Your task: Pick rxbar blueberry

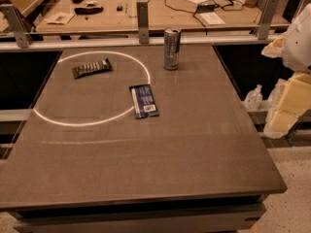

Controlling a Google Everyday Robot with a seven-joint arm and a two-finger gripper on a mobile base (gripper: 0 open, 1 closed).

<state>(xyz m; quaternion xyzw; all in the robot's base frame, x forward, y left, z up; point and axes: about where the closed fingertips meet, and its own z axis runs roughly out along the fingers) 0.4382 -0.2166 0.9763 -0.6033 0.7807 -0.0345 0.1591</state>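
Rxbar blueberry [144,101]: flat rectangular dark navy foil-type wrapper w/ a white stripe down its left long edge and a white label patch at the near end. It lies flat about mid-worktop, slightly left of centre, long axis running near-to-far, and its left edge crosses the thin white ring [48,120] marked on the surface.

Handling, by my guess: light, thin, semi-stiff bar inside a slick, crinkly film, so it's not fragile but could skid on the smooth grey-brown matte worktop [194,144]. Best hold is prob. across the short width at mid-length, coming straight down w/ jaws on the two long edges. The end seams are likely floppy, so avoid those.

Other items sit well apart from it. A brownish-black shiny ridged snack bar [92,68] is far-left inside the ring, and a tall silver metal can [171,48] stands upright at the far edge.

Pincer: in view at the right edge, but open or closed can't be told. The white rounded shape [299,38] at the right edge is part of the arm.
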